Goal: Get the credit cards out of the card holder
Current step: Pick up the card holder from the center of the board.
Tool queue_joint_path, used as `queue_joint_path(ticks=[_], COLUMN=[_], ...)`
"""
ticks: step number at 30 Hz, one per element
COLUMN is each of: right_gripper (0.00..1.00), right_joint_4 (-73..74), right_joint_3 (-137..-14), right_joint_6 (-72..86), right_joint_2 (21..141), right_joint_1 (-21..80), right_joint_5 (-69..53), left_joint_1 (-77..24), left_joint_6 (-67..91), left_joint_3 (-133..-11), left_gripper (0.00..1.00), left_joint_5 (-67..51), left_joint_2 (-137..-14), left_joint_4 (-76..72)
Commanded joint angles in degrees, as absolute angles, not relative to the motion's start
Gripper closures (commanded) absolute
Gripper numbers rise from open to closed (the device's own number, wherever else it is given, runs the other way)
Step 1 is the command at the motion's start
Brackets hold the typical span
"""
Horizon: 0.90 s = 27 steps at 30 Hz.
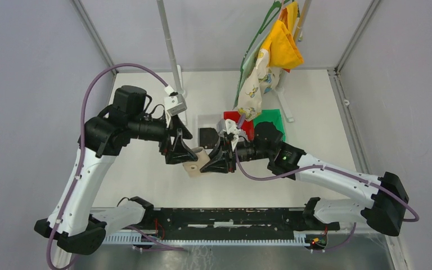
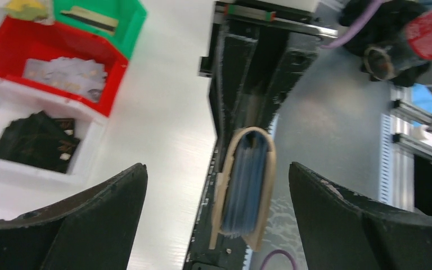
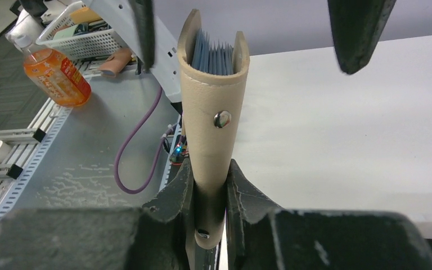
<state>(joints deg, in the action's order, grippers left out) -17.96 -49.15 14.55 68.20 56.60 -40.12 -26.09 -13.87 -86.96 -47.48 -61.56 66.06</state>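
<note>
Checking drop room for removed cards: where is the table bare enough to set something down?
Bare table runs along the near rail, right of the green bin to the wall, and between the pole and the hanging cloths. Crowded: the centre, where card holder, left gripper, right gripper and red bin meet.

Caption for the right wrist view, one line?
Right claw clamps the tan card holder at one end; the open left claw flanks the other end.

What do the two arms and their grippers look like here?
Left arm and right arm: white links, black joints, a purple cable along each. A green light glows on the right arm. Left gripper and right gripper: black, broad wedge-shaped fingers.
</note>
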Motion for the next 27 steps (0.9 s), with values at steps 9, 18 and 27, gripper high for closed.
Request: queue_joint_path(ticks=[9,18,27], right_gripper=[1.00,0.92,0.42], right_joint_4=[-2.07,5.84,6.71], right_joint_3=[-63.04,-67.68,-68.91], right_joint_6=[0.46,-5.39,-4.34], right_joint_2=[70.40,71.10,71.41], right_joint_1=[56.86,56.82,56.74], right_joint_5=[-41.05,-39.47,-37.78], left_joint_1=[-25.51,-25.45,-25.34], left_joint_6=[-21.58,-23.30,-23.98], left_joint_3=[-91.40,-92.82,-92.96], left_gripper=[0.26,0.47,0.98], left_joint_5=[-62.10,-61.82,-60.22], left_joint_2=[-66.05,-66.16,-66.18], left_joint_4=[81.28,83.45,82.15])
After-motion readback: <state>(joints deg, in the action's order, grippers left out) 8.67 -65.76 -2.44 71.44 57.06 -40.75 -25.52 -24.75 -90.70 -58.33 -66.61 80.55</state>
